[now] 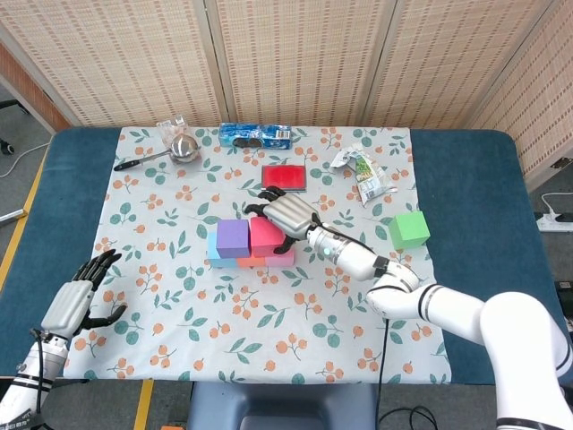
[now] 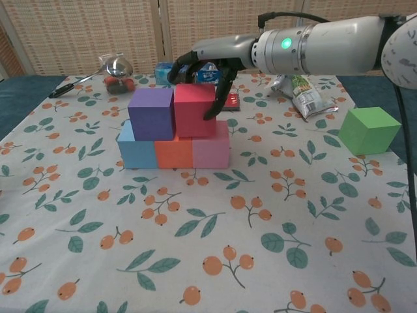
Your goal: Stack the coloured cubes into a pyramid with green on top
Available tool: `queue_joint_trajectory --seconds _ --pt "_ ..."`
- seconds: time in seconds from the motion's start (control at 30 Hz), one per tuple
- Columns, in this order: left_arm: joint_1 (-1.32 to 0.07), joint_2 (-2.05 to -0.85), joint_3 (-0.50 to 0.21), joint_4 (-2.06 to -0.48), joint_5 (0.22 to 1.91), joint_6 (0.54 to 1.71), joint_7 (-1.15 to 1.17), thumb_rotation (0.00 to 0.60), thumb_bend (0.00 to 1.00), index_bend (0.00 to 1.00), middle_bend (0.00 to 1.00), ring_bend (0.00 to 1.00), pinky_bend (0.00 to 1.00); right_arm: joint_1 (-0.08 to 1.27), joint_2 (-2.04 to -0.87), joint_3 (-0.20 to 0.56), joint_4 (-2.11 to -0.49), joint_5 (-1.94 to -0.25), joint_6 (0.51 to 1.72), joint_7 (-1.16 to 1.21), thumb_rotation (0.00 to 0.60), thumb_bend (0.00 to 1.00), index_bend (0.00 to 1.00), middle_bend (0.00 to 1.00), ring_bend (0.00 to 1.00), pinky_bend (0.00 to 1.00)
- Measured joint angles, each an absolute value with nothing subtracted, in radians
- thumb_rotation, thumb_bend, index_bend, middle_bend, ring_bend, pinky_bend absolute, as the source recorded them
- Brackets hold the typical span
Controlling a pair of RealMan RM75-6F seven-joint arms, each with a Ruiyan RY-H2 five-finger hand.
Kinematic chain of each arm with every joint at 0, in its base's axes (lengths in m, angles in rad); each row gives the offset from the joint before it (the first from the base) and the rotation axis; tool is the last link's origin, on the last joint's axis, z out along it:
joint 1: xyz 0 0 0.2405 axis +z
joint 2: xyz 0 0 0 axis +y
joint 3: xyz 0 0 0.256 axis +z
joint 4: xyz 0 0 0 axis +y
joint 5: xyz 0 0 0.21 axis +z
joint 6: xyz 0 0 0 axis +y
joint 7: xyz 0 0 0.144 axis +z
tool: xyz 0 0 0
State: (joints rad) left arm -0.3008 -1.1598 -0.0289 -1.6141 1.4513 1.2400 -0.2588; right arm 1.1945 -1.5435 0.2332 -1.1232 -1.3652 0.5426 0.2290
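A metal ladle (image 1: 172, 150) lies near the far left corner of the table (image 1: 85, 161), on the leaf-and-berry patterned cloth (image 1: 295, 313) that covers the middle of the blue top. Its bowl is toward the far edge and its dark handle points to the left edge. A small clear wrapper (image 1: 170, 126) sits just behind the bowl. Along the far edge, about midway, lies a blue packet of biscuits (image 1: 256, 135). Just nearer than it is a flat red box (image 1: 285, 176). A crumpled snack bag (image 1: 363, 170) lies toward the far right corner of the cloth. Woven folding screens (image 1: 295, 54) stand behind the table.
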Motion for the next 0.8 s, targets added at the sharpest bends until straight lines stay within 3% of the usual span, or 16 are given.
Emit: queue_joint_trajectory --seconds 0.8 --pt "-0.290 -1.160 -0.028 -1.608 1.461 1.244 -0.280 0.600 0.31 0.08 0.00 0.00 0.10 1.213 -1.558 0.228 -1.123 -1.314 0.525 0.176 0.600 0.10 0.02 0.35 0.05 0.01"
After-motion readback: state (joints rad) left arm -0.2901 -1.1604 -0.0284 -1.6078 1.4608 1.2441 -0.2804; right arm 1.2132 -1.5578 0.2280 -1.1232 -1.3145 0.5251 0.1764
